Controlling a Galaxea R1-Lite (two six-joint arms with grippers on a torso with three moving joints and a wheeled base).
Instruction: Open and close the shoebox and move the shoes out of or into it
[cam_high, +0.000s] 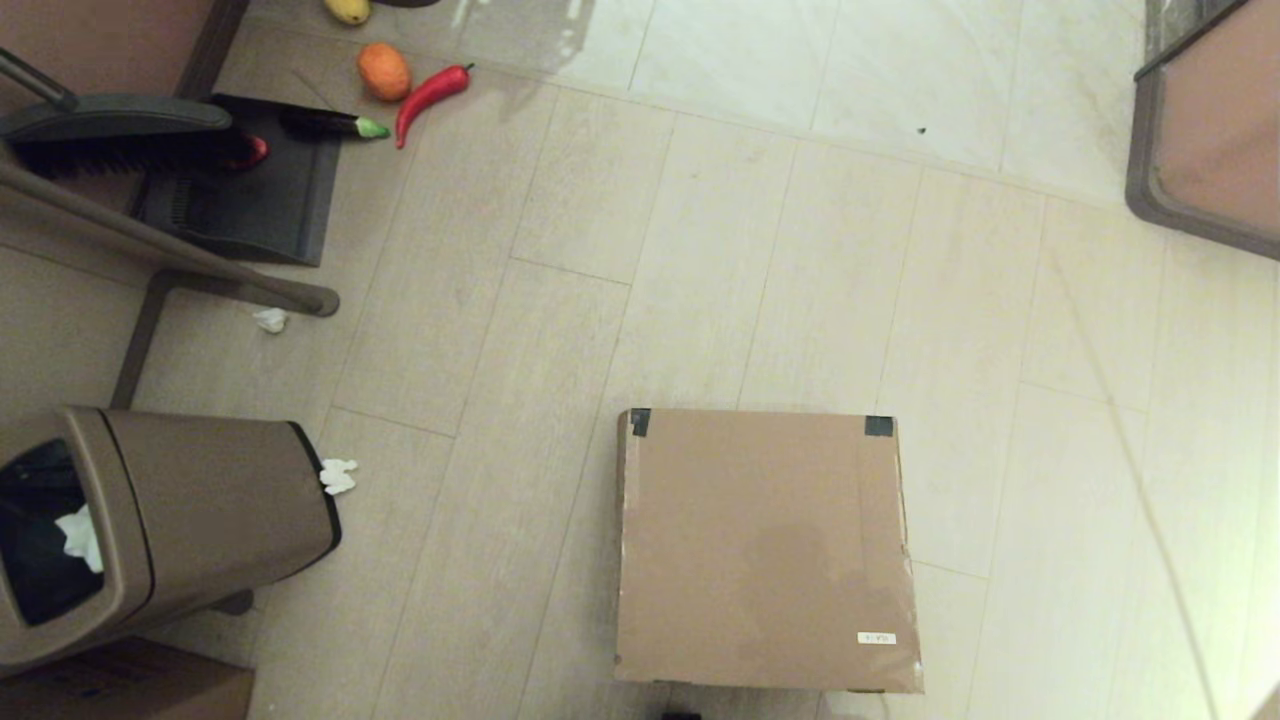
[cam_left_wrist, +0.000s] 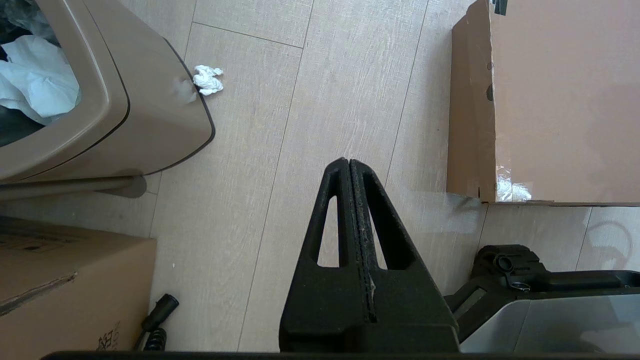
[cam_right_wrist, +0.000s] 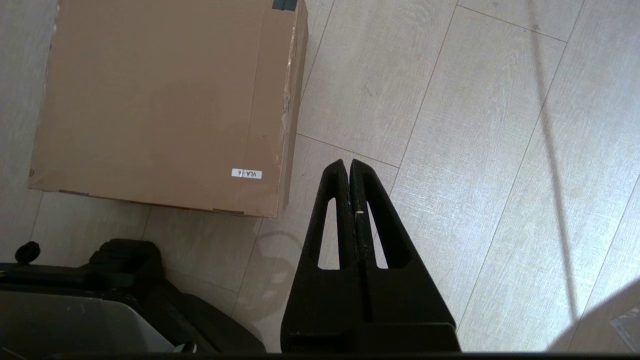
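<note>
Brown cardboard fills the space between my two arms: the large, flat, nearly square shoebox (cam_high: 765, 550) lies on the pale wood-grain floor (cam_high: 600, 250) with its hinged lid down flat, black tape on its two far corners and a small white label (cam_right_wrist: 246, 173) near the corner closest to my right fingers. My left gripper (cam_left_wrist: 348, 162) hangs over bare floor, its black fingers pressed tight together and holding nothing; the shoebox's side wall stands just off to their inner side, apart from them. My right gripper (cam_right_wrist: 347, 162) is likewise pinched closed and empty, above the floor just off the labelled corner, not touching it. Out beyond my left fingers stands a brown plastic trash bin (cam_left_wrist: 125, 100) with crumpled white paper (cam_left_wrist: 207, 80) beside it.
</note>
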